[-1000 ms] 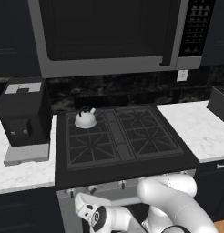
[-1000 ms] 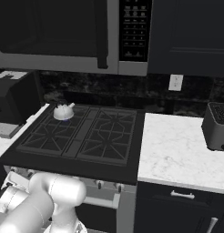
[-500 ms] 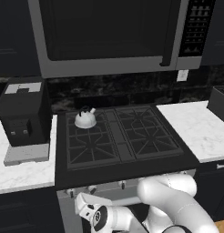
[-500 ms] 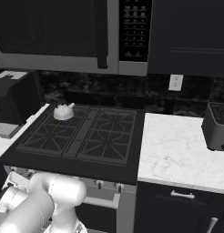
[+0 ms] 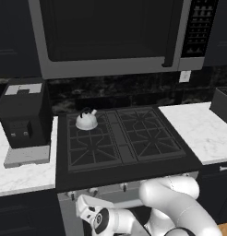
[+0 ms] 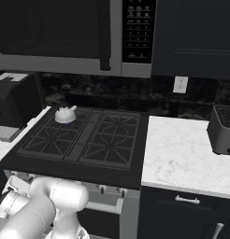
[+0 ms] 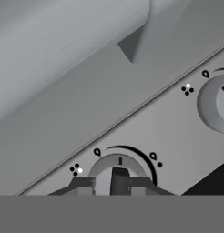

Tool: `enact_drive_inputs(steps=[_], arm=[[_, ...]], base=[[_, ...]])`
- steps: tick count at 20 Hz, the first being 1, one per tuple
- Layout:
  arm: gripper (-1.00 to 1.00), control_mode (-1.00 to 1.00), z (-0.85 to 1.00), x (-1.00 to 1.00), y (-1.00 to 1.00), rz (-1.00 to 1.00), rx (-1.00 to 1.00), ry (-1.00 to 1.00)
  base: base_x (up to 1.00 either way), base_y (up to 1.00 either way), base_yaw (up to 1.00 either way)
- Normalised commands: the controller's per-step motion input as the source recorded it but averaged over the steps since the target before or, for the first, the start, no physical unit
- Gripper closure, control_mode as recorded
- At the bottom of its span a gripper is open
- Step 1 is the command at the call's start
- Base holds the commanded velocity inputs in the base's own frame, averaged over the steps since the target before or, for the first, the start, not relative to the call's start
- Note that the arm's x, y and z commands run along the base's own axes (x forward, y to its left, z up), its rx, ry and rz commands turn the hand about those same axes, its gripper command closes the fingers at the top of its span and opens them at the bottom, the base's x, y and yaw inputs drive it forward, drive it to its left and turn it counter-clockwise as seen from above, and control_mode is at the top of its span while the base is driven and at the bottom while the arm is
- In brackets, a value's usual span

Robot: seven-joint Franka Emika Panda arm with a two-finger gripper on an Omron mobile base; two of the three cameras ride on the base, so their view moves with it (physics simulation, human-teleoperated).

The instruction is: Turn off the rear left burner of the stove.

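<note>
Hand view puts my end effector (image 7: 112,189) open around a knob (image 7: 118,173) on the stove (image 5: 64,177) front, the knob's grip bar running 12 to 6 between the fingers. The rear left burner (image 5: 90,124), carrying a kettle (image 5: 86,120), sits above at 12, so I judge a twist comes next.

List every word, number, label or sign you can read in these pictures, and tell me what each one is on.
No words or numbers can be read.
Microwave keypad: rows of pale marks, too small to read.
Stove front panel, hand view: beside each knob a four-dot mark with one dot lit white, and small flame-like symbols around an arc; signs only, no text.
Coffee machine and toaster: no readable label.
</note>
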Motion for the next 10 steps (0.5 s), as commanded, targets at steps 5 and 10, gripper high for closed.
enact_drive_inputs(steps=[5, 10], arm=[[1.0, -1.0, 0.2, 0.02, 0.0, -0.08, 0.17, 0.0], [1.0, -1.0, 0.26, 0.13, 0.0, -0.13, 0.32, 0.0]], base=[[0.0, 0.0, 0.0], [0.0, 0.0, 0.0]])
